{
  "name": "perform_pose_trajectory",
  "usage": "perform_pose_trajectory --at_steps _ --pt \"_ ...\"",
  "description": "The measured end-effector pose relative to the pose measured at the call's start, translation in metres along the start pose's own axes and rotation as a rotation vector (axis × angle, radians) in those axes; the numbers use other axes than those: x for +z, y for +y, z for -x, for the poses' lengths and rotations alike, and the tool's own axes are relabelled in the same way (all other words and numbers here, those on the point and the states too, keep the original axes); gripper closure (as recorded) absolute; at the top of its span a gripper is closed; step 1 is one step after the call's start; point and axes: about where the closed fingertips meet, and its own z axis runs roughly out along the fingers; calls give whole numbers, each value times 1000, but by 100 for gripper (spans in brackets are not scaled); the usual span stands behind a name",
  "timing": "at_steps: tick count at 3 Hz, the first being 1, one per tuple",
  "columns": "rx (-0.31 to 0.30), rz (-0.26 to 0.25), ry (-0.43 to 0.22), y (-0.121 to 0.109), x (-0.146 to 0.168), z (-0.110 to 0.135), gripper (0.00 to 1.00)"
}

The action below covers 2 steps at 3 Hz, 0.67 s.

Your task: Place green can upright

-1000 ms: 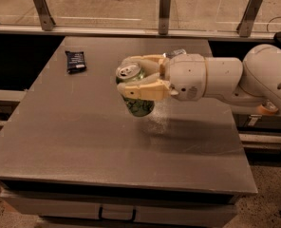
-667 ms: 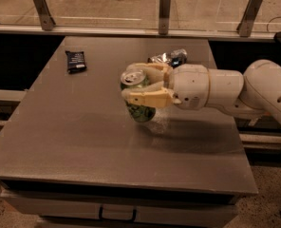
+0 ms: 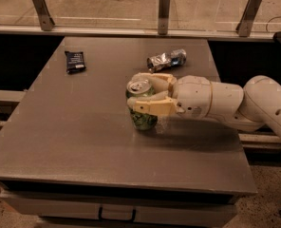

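The green can stands upright near the middle of the grey table, silver top and pull tab facing up. Its base is on or just above the surface. My gripper reaches in from the right and is opening around the can, one cream finger across its front and one behind its top. The white arm stretches off to the right edge.
A crushed silver-blue can lies on its side behind the gripper. A dark packet lies at the back left of the table. A rail with metal posts runs behind the table. A drawer handle shows below the front edge.
The gripper has carried the green can to the right and down toward the table. The crushed can behind it has come into view.
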Motion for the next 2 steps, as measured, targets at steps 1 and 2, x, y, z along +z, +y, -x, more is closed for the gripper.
perform_pose_trajectory --at_steps 1,2 --pt "19 -11 -1 1 -7 -8 14" --pt "28 -34 11 3 -17 -10 0"
